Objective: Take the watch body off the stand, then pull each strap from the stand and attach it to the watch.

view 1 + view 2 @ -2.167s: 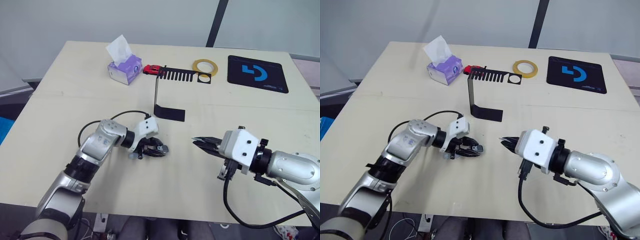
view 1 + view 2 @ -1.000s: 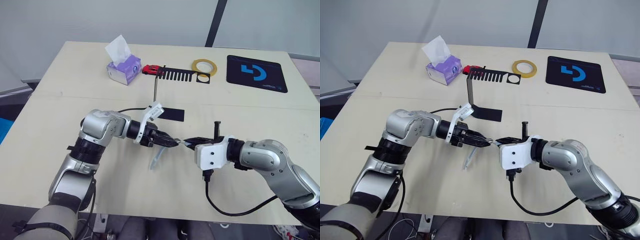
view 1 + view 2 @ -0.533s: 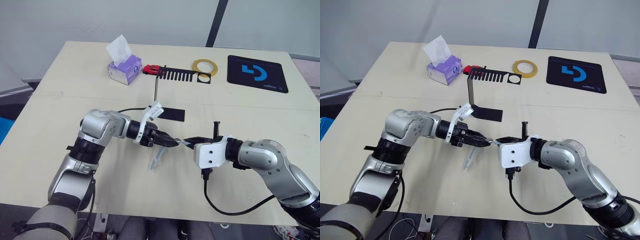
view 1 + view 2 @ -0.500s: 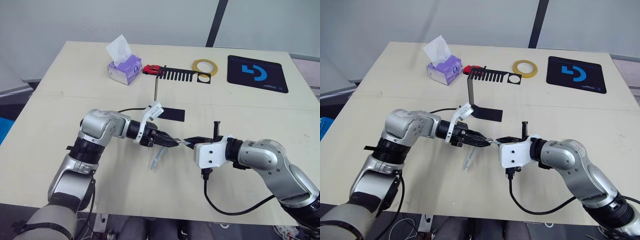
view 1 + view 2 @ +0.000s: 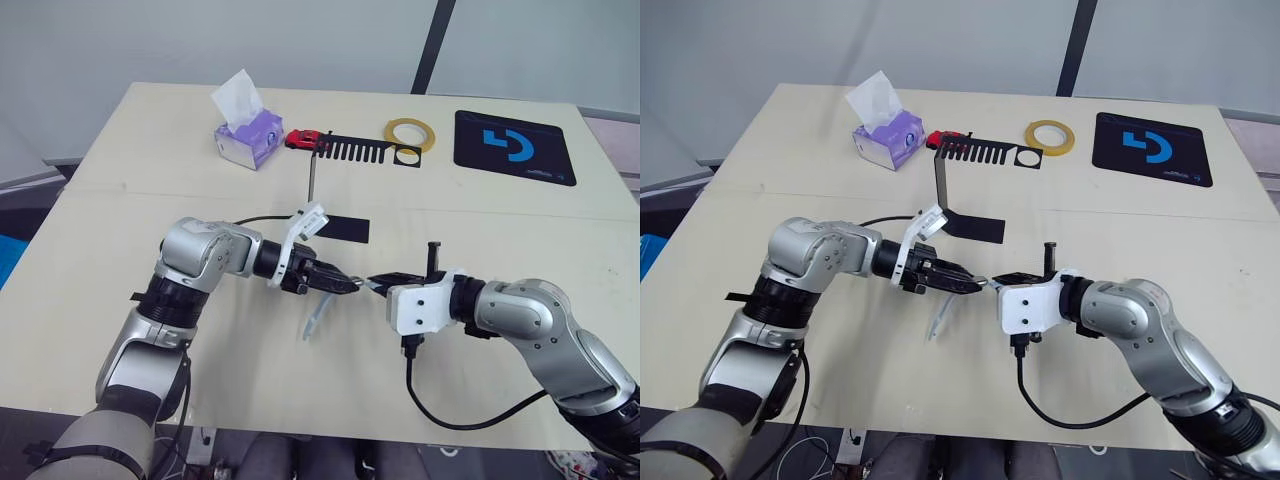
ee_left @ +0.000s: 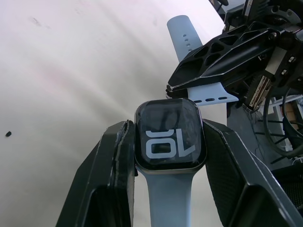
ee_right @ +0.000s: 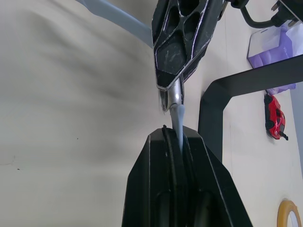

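My left gripper (image 5: 343, 284) is shut on the watch body (image 6: 169, 137), a grey-rimmed case whose black screen shows white digits. One pale blue-grey strap (image 5: 313, 322) is fixed to the watch and hangs down toward the table. My right gripper (image 5: 376, 283) faces the left one tip to tip and is shut on the other strap (image 6: 211, 93). That strap's end reaches the far edge of the watch; I cannot tell whether it is seated. The black stand (image 5: 313, 190) stands behind them with its comb bar (image 5: 355, 150) bare.
Along the back of the table sit a purple tissue box (image 5: 245, 130), a red toy car (image 5: 305, 139), a yellow tape ring (image 5: 408, 131) and a black mat with a blue logo (image 5: 514, 146). The stand's flat foot (image 5: 340, 227) lies just behind the grippers.
Since 2.2 s ago the left gripper has lifted the watch off the table and both grippers have met at mid-table. Over the last second they have stayed almost still.
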You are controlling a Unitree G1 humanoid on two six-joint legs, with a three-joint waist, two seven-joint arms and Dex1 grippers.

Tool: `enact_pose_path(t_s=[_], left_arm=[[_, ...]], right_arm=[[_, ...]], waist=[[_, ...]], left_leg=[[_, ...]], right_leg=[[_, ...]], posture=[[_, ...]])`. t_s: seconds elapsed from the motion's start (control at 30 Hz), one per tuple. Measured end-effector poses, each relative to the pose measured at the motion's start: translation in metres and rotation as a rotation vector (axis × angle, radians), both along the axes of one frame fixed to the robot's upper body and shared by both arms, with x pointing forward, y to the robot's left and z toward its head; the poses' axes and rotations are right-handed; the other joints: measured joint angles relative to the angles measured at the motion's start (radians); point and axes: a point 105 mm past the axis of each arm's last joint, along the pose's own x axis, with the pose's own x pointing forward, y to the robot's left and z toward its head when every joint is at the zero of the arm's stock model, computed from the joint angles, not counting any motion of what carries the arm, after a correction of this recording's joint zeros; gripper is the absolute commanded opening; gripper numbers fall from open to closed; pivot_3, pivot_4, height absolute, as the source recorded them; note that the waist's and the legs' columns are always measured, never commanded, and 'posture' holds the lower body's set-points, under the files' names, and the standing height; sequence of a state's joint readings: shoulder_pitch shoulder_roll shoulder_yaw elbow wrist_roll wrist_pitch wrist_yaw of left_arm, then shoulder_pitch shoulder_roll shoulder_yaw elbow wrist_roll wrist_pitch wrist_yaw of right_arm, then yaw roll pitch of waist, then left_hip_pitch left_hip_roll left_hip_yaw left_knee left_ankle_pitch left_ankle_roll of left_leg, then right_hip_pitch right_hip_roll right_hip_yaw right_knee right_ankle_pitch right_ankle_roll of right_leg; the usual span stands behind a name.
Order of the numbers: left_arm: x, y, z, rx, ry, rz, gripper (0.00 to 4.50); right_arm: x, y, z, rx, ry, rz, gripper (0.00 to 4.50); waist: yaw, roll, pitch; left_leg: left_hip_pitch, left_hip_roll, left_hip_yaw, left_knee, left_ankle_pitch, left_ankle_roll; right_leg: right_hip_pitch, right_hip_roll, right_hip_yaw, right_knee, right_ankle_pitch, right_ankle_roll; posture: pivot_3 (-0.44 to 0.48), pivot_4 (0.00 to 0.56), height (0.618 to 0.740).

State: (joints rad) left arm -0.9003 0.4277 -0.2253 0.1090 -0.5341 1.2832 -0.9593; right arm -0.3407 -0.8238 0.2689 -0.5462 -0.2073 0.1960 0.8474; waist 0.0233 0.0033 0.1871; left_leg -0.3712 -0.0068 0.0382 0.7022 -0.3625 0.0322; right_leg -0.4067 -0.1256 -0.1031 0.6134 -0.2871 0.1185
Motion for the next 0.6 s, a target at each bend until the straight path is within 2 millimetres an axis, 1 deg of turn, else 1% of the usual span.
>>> enact_pose_path(t_s=[0.33,0.6], left_arm=[[-0.0011,-0.0052,0.0031,-0.019,0.000,0.004,1.67],[-0.0013,-0.0054,0.0030,-0.014,-0.001,0.008,1.67]], right_arm=[[0.0024,-0.0020,-0.0010,-0.016,0.004,-0.022,0.00],[0.0043,-0.0024,0.0002,-0.029,-0.004,-0.029,0.00]], waist=[[0.000,0.000,0.000],[0.000,0.000,0.000]], left_leg=[[0.000,0.000,0.000,0.000,0.000,0.000],[0.000,0.000,0.000,0.000,0.000,0.000]], right_leg=[[0.000,0.000,0.000,0.000,0.000,0.000],[0.000,0.000,0.000,0.000,0.000,0.000]], posture=[[0.000,0.150,0.738],[0.000,0.150,0.738]])
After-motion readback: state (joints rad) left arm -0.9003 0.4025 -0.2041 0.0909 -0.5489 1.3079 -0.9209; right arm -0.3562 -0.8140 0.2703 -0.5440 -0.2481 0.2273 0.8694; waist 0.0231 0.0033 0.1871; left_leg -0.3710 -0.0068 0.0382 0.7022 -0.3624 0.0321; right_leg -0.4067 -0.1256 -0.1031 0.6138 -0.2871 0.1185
